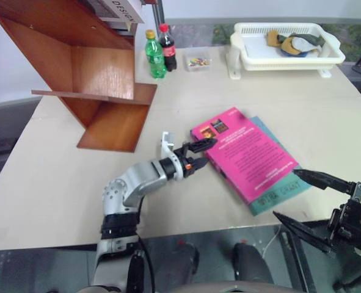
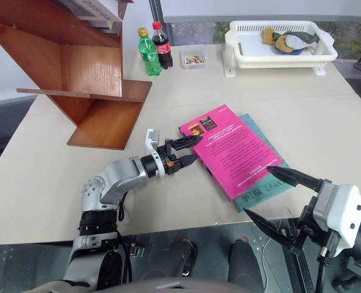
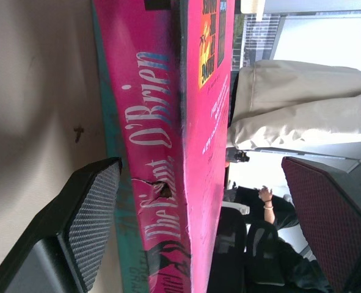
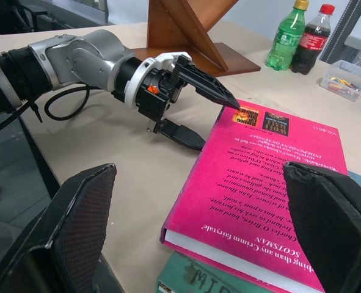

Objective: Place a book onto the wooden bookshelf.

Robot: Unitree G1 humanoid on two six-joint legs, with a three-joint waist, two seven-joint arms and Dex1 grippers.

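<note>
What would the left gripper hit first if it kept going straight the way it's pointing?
Most likely the pink book: the open left gripper already straddles its spine edge, one finger above the cover and one beside the spine.

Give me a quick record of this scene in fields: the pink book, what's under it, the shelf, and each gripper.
book: pink book lying flat on the table, not yet on the shelf
under it: teal-green book, partly covered
bookshelf: wooden bookshelf at the table's far left, apart from the books
left gripper: left gripper open, fingers either side of the pink book's spine corner, not closed on it
right gripper: right gripper open, near the books' near right end, holding nothing
</note>
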